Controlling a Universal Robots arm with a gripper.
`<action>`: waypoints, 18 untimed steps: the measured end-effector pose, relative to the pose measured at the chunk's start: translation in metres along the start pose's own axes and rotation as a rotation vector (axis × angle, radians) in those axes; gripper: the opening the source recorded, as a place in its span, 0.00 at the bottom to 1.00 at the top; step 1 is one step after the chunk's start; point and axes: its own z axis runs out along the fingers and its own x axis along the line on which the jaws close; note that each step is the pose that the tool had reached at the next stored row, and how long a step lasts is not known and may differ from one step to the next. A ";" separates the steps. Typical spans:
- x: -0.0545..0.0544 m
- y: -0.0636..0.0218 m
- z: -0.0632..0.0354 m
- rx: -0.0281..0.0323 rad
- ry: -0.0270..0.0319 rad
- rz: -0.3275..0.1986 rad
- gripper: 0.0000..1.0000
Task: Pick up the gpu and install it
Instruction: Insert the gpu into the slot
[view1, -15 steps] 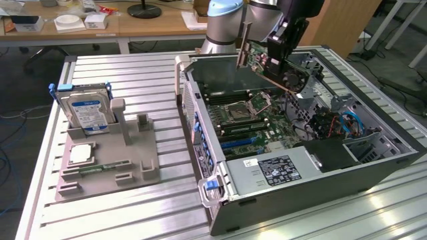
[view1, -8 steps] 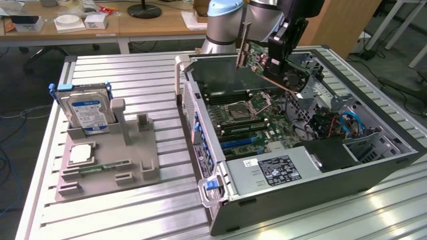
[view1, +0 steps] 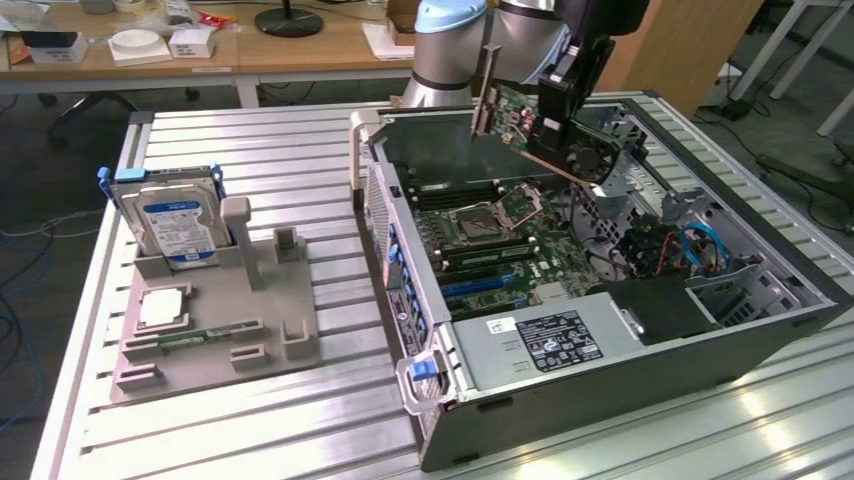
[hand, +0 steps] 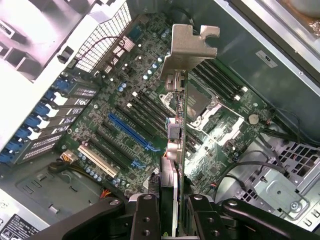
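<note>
Our end effector (hand: 172, 212) is clamped on the gpu (hand: 176, 130). We hold the card on edge in the air, with its long axis tilted and its silver bracket (view1: 489, 85) toward the exterior view's left. It hangs over the open computer case (view1: 601, 370), above the motherboard (hand: 125, 115) and well clear of the blue slot (hand: 132, 132). Our arm (view1: 454, 40) leans in over the case's far wall.

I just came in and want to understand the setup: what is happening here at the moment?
A robot arm holds the gpu in its fingers, which are shut on the card. The gpu hangs tilted above the open case, over the motherboard, and is not yet seated in a slot. A hard drive stands in a grey holder beside the case, on the exterior view's left.
</note>
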 end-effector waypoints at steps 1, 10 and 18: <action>0.000 0.0000 0.0000 -0.0001 -0.0001 -0.004 0.27; 0.000 -0.0002 0.0000 -0.0002 -0.0008 -0.046 0.27; 0.001 -0.0008 0.0000 -0.0003 -0.0013 -0.080 0.27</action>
